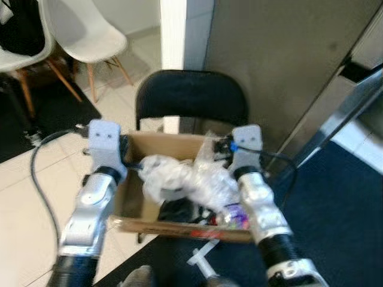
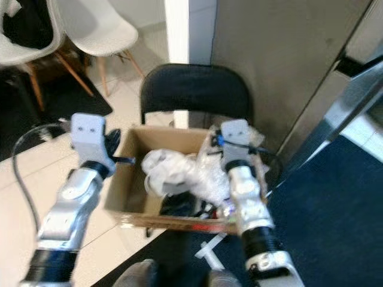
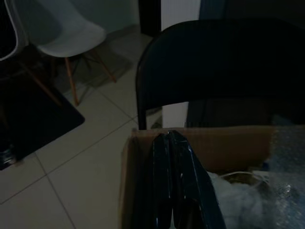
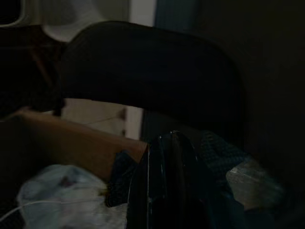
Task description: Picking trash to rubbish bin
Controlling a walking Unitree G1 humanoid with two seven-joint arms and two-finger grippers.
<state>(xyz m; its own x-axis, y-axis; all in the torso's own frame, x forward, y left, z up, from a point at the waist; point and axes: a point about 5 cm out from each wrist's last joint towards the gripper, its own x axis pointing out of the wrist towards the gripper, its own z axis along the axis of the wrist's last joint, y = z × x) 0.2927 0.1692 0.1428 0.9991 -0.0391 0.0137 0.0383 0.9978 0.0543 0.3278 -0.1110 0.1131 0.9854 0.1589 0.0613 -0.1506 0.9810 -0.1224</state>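
We hold both grippers over the cardboard box (image 1: pixel 139 210) of crumpled plastic trash (image 1: pixel 188 179), left gripper (image 3: pixel 172 183) at nine o'clock, right gripper (image 4: pixel 167 186) at three, fingers pressed together, empty.

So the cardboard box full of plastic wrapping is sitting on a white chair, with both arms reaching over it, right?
Not quite. The cardboard box sits on a black chair, as the left eye view shows; the white chairs stand apart near the wall. The plastic wrapping and both arms over the box are as you said.
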